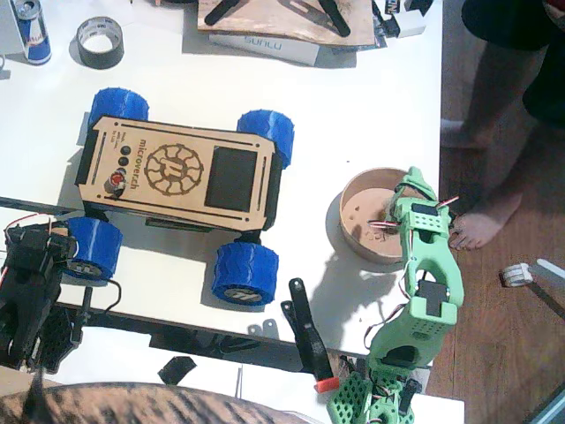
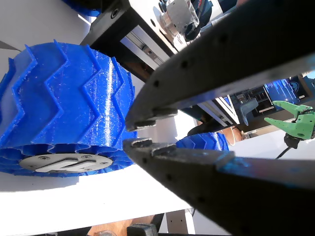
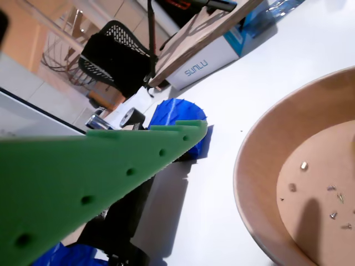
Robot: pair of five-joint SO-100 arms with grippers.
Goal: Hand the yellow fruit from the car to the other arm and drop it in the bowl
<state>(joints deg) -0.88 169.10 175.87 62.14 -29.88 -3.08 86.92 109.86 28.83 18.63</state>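
Black left pincer [image 2: 140, 133]: fills a wrist view, jaws all but together with a thin slit between them, nothing held. It sits low beside the car's near-left blue wheel [image 2: 64, 103].

Car [image 1: 177, 168]: plywood deck, long axis running left to right across the tabletop [image 1: 353, 106]. The left arm [image 1: 31, 291] is the nearer arm, at the car's left end.

Yellow fruit: not found in any view, neither on the deck, nor between the jaws, nor on the bare part of the bowl floor. Which way it lies from either pincer cannot be told.

Bowl [image 1: 357, 216]: right of the car and apart from it, only small screws and nuts showing inside.

Green right pincer [image 1: 413, 187]: poised over the bowl's right side. Its jaws are apart.

Judgement: any pickup from the car falls to the left arm, and any drop to the right.
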